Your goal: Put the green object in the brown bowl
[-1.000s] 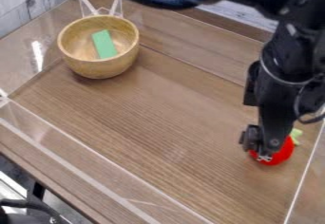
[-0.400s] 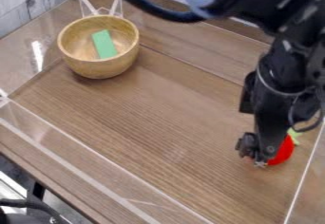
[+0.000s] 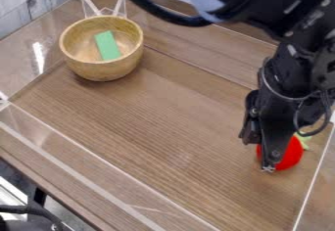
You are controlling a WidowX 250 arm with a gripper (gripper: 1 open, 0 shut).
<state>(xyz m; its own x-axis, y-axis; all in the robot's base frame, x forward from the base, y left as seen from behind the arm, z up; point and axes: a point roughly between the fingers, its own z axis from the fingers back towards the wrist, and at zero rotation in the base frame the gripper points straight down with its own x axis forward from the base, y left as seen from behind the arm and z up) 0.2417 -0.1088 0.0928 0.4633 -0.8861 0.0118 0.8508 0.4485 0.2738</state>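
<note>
Wood-grain bench (image 3: 157, 127), clear walls. Your end effector (image 3: 271, 157), lower right of frame, just opened at red object (image 3: 288, 155). Green object (image 3: 106, 45) already lies in brown bowl (image 3: 102, 69), upper left: wrong target.

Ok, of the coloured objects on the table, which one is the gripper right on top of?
The red object at the table's right edge, under the gripper. The green object lies far off in the brown bowl.

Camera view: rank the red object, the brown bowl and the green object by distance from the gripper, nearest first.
1. Red object, at the gripper, right front.
2. Brown bowl, far left; its near rim comes first.
3. Green object, lying inside that bowl.
</note>
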